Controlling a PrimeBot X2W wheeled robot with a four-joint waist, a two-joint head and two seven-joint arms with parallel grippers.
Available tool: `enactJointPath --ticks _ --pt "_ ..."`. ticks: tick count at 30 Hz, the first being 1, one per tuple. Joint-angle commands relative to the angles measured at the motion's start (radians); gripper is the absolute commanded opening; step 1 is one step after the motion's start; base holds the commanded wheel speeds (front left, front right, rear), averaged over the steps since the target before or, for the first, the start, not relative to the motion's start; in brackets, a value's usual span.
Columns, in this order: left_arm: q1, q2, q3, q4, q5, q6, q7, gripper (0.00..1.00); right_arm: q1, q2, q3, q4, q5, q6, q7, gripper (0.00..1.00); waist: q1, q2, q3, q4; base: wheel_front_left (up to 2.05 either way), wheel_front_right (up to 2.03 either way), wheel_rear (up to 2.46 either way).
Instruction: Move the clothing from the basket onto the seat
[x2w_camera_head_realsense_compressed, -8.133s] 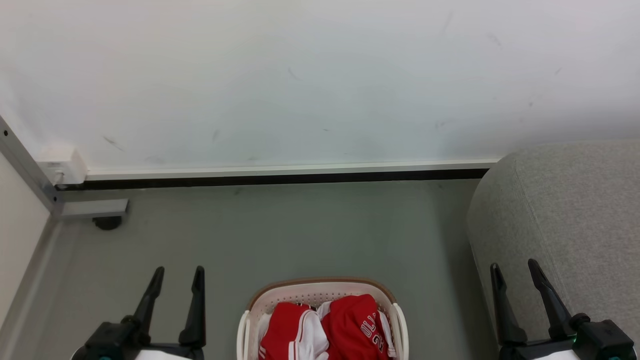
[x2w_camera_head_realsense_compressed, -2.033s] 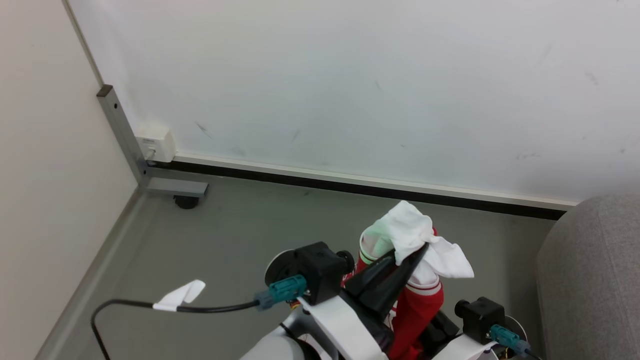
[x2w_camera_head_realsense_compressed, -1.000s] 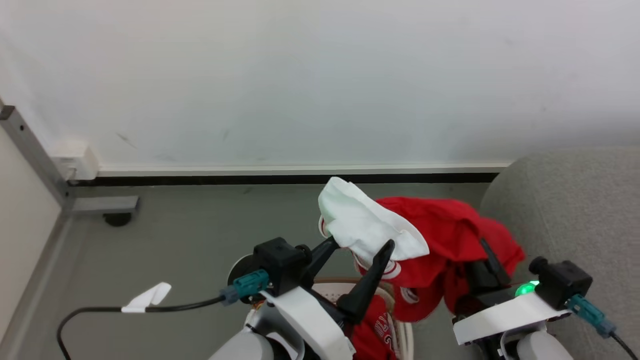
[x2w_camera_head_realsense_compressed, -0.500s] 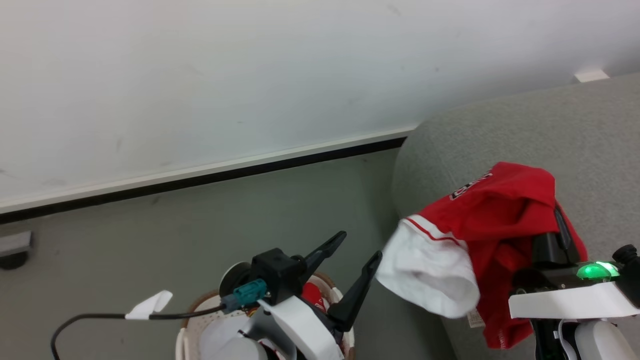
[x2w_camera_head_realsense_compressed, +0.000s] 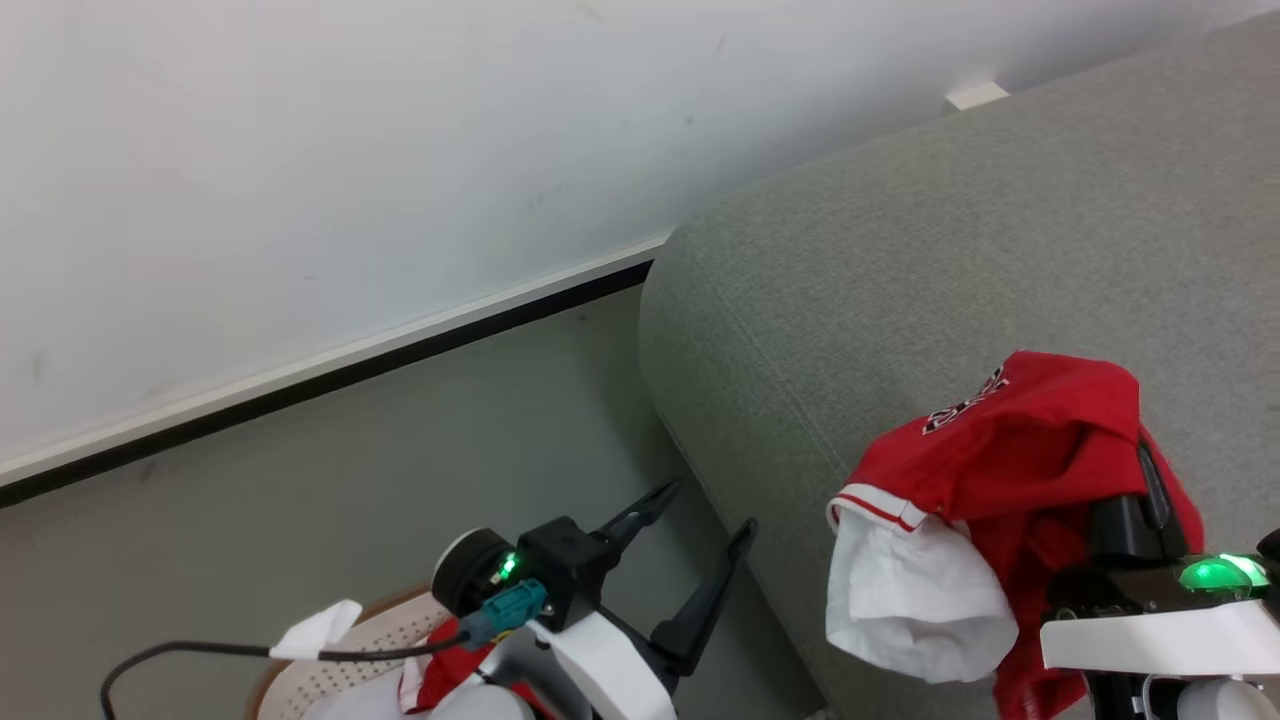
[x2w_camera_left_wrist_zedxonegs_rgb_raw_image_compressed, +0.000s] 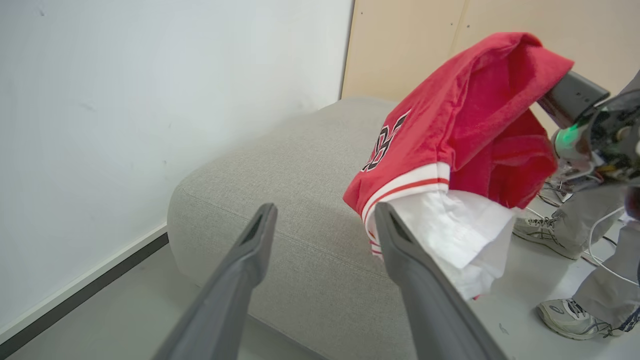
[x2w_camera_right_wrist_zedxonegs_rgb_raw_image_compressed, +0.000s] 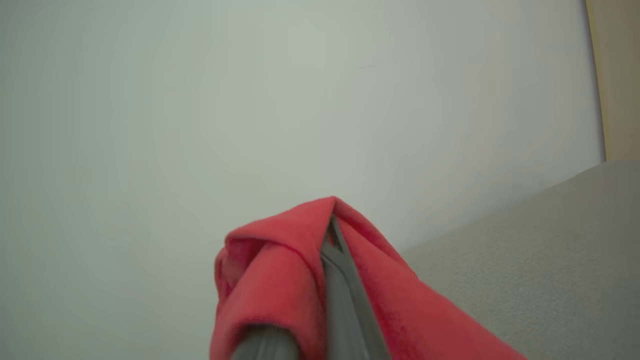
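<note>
- Head view: The right end effector, at the lower right of the frame, is clenched on a red sports jersey with white trim and white-edged black lettering. One dark finger protrudes from the folds.
- Head view: The jersey hangs bunched from that grip, its white fabric lowest. It sits in front of the large light grey fabric-upholstered sofa, which occupies the right half of the frame.
- Head view: The left end effector, at lower centre, is released, with fingers spread and nothing between them. At the lower left sits the oval white perforated plastic laundry basket with a brown rim, with a second red garment inside.
- Left wrist view: The sofa lies at centre, beyond the two spread fingers. The jersey is at the upper right, suspended from the right end effector. Its long axis runs from the gripped end at the upper right down to the white hem at lower centre.
- Left wrist view: The jersey appears clear of the cushion, but contact cannot be confirmed. A person's legs and pale trainers stand at the right edge.
- Right wrist view: The two fingers are pressed together, with red fabric draped down both sides. The sofa surface lies at the lower right, beyond and below the fingertips.
- Governing relation: The sofa top lies beneath and ahead of the held jersey. The coming move probably calls for the right arm to lower, then release.
- Arm allocation: The left arm is nearer the basket, so it is better placed for the second red garment.
</note>
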Motion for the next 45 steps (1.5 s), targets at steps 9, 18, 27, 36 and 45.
enactJointPath --ticks 9,18,27,36,45 --pt "-0.015 -0.004 -0.010 0.021 0.020 0.003 -0.019 1.00 0.000 -0.001 -0.014 -0.039 -0.002 0.000 0.030 0.00 0.0000 -0.0001 0.003 -0.028 0.00 0.00 0.00" --pt "-0.038 0.006 -0.022 0.013 0.035 0.007 -0.017 1.00 -0.084 -0.033 -0.022 -0.014 -0.001 0.000 0.082 0.00 0.0000 -0.0001 0.046 0.012 0.00 0.00 0.00" --pt "-0.110 0.061 -0.019 -0.043 0.083 0.000 0.025 1.00 -0.353 -0.137 -0.058 0.132 0.050 0.000 0.130 0.00 0.0000 -0.0001 0.209 0.082 0.00 0.00 0.00" --pt "-0.194 0.108 -0.005 -0.101 0.100 -0.023 0.069 1.00 -0.668 -0.246 -0.119 0.383 0.071 0.000 0.134 0.00 0.0000 -0.0001 0.391 0.153 0.00 0.00 0.00" --pt "-0.246 0.135 0.008 -0.126 0.109 -0.033 0.084 1.00 -0.897 -0.362 -0.153 0.638 0.016 0.000 0.136 0.00 0.0000 -0.0001 0.516 0.208 0.00 0.00 0.00"
